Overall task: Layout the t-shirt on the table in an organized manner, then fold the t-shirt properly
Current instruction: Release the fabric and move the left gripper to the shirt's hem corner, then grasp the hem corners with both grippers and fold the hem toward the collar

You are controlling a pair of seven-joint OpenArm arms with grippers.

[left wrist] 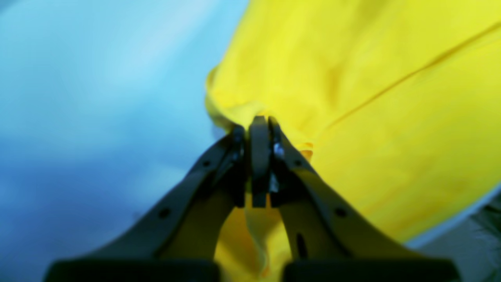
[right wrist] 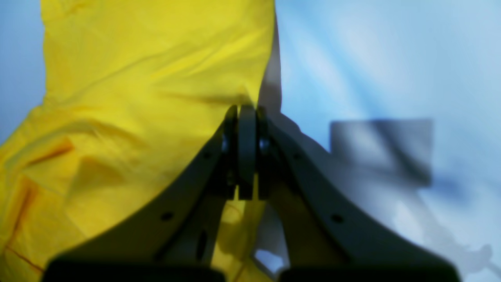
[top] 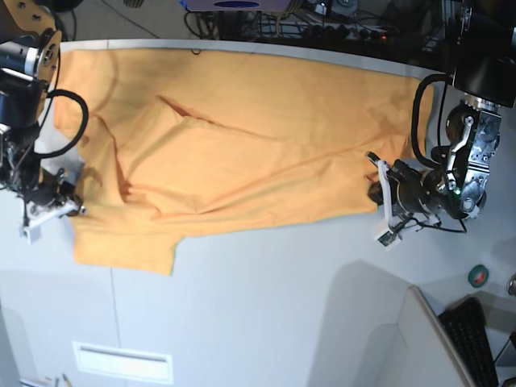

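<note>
The orange-yellow t-shirt (top: 242, 153) lies spread across the far half of the white table (top: 282, 306), plain side up and creased, with one sleeve (top: 125, 250) hanging toward the front left. In the base view my left gripper (top: 377, 179) sits at the shirt's right edge. Its wrist view shows the left gripper (left wrist: 260, 121) shut on a bunched fold of the t-shirt (left wrist: 372, 78). My right gripper (top: 71, 203) is at the shirt's left edge. In its wrist view the right gripper (right wrist: 246, 109) is shut on the hem of the t-shirt (right wrist: 137, 78), with cloth showing between its fingers.
A black keyboard (top: 476, 339) and a small green round object (top: 479, 276) sit at the front right. Cables and equipment crowd the table's back edge (top: 339, 32). A thin dark seam (top: 113, 322) runs down the tabletop.
</note>
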